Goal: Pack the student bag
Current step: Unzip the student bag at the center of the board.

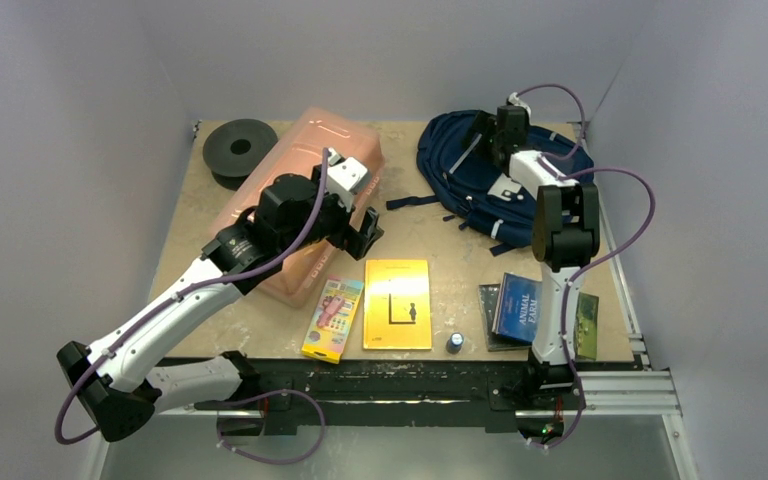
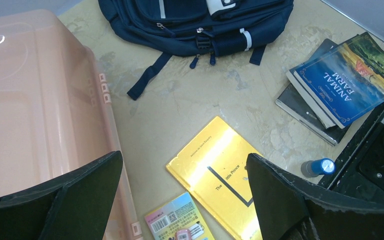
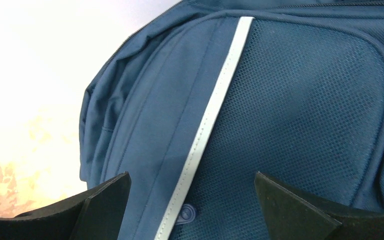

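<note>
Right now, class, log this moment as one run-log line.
left hand: open, pointing toward yellow book | right hand: open, over student bag | Animal Farm book: on table, unpacked

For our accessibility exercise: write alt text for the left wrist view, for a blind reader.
The open left claw hangs above a yellow book, with a pink box at left, the student bag beyond and stacked books at right.
</note>
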### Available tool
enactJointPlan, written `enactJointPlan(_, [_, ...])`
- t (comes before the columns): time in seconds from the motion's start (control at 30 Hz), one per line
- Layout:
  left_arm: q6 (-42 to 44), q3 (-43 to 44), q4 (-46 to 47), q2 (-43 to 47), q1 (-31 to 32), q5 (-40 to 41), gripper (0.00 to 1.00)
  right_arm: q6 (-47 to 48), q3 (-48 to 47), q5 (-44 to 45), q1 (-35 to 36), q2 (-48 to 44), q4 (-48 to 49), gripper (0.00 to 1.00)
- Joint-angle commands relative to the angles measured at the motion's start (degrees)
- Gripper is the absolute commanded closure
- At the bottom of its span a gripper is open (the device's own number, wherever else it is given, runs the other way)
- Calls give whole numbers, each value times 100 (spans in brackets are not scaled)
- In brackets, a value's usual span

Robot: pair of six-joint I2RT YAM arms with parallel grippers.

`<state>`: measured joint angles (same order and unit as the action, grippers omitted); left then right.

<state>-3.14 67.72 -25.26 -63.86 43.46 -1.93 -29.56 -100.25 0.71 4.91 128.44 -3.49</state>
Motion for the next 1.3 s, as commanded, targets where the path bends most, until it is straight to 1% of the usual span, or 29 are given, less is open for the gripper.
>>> enactJointPlan(0.0, [139,137,111,-127,110,85,7,-36,-286,-13,153,100,503,1])
enactJointPlan(0.1, [146,149,103,-215,197,110,8,-36,-491,79,213,304,503,1])
enactJointPlan(0.13, [153,153,101,-249,228,126,8,-1272,-560,46,217,386,488,81])
enactJointPlan(0.17, [160,153,93,-284,260,150,8,-1463,-632,4,210,444,436,93])
enactJointPlan(0.2, [171,156,92,-318,293,172,8,-1539,-696,-47,209,494,395,99])
enactJointPlan(0.23, [172,155,81,-353,321,175,9,-1604,-704,-60,215,501,377,100])
enactJointPlan(0.37, [110,186,94,-500,415,176,9,-1966,-425,-660,205,286,497,100])
enactJointPlan(0.5, [-176,198,235,-641,420,83,9,-2203,198,-1069,158,-269,696,100])
enactJointPlan(0.63, [-975,483,234,-985,409,370,8,-2326,951,-1633,19,-1133,623,100])
enactJointPlan(0.7, [-1471,644,261,-1255,411,549,8,-2335,1132,-1902,-31,-1500,387,100])
enactJointPlan(0.8, [-2113,870,558,-1855,411,576,10,-2247,1225,-2187,-138,-1859,-38,100])
enactJointPlan(0.87, [-2547,1210,642,-2375,411,600,13,-2180,1223,-2329,-200,-2042,-313,100])
enactJointPlan(0.97, [-2886,1739,820,-3125,429,593,22,-2133,1393,-2467,-323,-2327,-638,100])
enactJointPlan(1.07, [-2819,2202,1045,-3728,524,934,32,-2300,1854,-2563,-467,-2619,-471,100])
enactJointPlan(1.13, [-2589,2460,1226,-4128,626,1219,40,-2368,1995,-2710,-473,-2674,-389,100])
enactJointPlan(1.27, [-2277,2963,1372,-4696,983,2145,46,-2455,2070,-2846,-473,-2743,-438,100])
